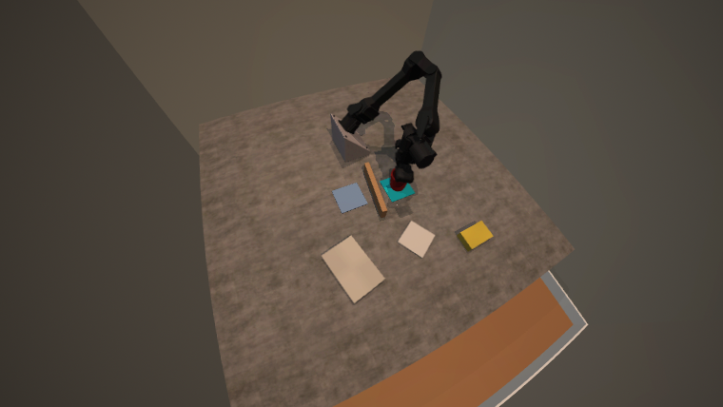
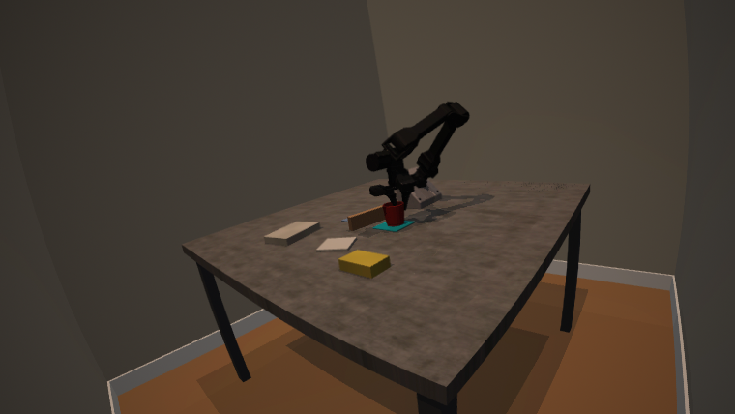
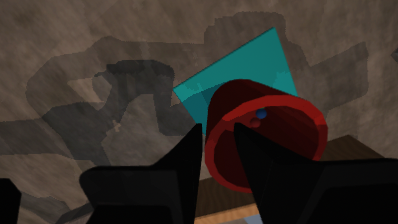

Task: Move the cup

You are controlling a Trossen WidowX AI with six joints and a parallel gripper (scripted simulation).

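The dark red cup (image 1: 398, 185) (image 2: 394, 213) (image 3: 280, 125) stands upright on the teal pad (image 1: 407, 192) (image 2: 385, 226) (image 3: 250, 65). In the wrist view a blue marble (image 3: 261, 113) and a red marble (image 3: 255, 122) lie inside it. My gripper (image 1: 400, 174) (image 2: 396, 199) (image 3: 217, 128) is open, with one finger inside and one outside the cup's near wall, slightly apart from it. The grey-blue pad (image 1: 349, 197) lies on the other side of a wooden bar (image 1: 375, 189) (image 2: 365, 218).
A yellow block (image 1: 475, 234) (image 2: 364, 262) lies toward the table's front right. Two beige slabs lie in front, a small one (image 1: 416, 238) (image 2: 336, 243) and a large one (image 1: 352, 268) (image 2: 291, 232). The arm's grey base mount (image 1: 346, 141) stands behind.
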